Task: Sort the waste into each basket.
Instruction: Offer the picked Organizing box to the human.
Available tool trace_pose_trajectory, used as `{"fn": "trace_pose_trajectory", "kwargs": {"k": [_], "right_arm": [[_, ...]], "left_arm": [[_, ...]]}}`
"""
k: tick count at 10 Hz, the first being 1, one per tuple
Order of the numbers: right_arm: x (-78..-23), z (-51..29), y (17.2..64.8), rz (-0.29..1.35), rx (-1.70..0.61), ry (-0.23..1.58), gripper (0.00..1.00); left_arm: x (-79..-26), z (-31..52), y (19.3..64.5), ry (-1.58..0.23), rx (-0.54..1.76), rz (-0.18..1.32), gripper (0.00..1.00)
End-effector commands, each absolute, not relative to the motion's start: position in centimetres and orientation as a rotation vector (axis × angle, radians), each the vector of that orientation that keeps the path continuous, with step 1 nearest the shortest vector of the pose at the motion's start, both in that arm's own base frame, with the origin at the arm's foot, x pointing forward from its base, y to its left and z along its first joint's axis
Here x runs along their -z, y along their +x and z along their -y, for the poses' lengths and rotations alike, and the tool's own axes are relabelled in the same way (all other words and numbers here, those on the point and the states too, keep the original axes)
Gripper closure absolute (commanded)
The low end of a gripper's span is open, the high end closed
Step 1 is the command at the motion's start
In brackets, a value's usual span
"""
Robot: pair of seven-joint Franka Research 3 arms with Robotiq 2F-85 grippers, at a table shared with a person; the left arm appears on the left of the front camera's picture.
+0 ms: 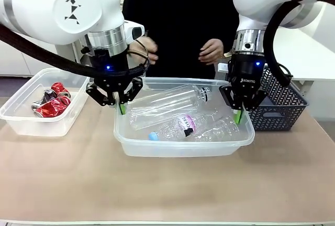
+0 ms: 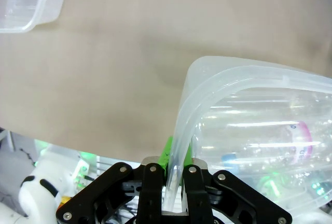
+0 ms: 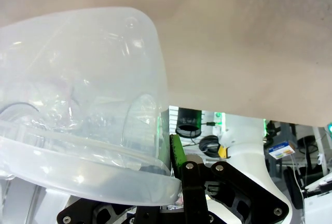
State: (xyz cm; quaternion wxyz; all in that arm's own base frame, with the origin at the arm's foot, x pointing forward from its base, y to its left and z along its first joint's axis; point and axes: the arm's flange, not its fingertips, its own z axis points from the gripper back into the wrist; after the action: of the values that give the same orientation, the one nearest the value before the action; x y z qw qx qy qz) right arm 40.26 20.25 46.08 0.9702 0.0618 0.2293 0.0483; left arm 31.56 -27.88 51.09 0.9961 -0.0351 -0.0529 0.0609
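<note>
A clear tub (image 1: 183,148) is held up above the middle of the table with several clear plastic bottles (image 1: 167,103) lying in it. My left gripper (image 1: 121,108) is shut on the tub's left rim, and my right gripper (image 1: 238,115) is shut on its right rim. In the left wrist view the rim (image 2: 218,73) runs down between my left gripper's (image 2: 174,164) green pads, with a bottle (image 2: 270,146) showing through the wall. The right wrist view has the tub's rim (image 3: 104,53) pinched in my right gripper (image 3: 171,175). A second clear tub (image 1: 31,124) at the left holds crushed red cans (image 1: 52,103).
A dark blue-grey lattice basket (image 1: 280,108) stands at the right, just behind my right gripper. The person stands at the far side with both hands (image 1: 212,51) above the table's far edge. Bare tabletop (image 1: 167,189) lies in front of the tubs.
</note>
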Motion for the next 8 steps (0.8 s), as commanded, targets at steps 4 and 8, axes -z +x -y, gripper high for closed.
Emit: {"fn": "trace_pose_trajectory", "kwargs": {"k": [4,8], "right_arm": [[-46.26,-21.06,39.9,-0.455,-0.105,0.142,1.0],[-46.08,-20.25,40.26,-0.463,-0.098,0.125,0.96]], "left_arm": [[-51.86,28.54,31.76,-0.101,-0.115,0.118,1.0],[-51.09,27.88,31.57,-0.07,-0.122,0.106,0.95]]}}
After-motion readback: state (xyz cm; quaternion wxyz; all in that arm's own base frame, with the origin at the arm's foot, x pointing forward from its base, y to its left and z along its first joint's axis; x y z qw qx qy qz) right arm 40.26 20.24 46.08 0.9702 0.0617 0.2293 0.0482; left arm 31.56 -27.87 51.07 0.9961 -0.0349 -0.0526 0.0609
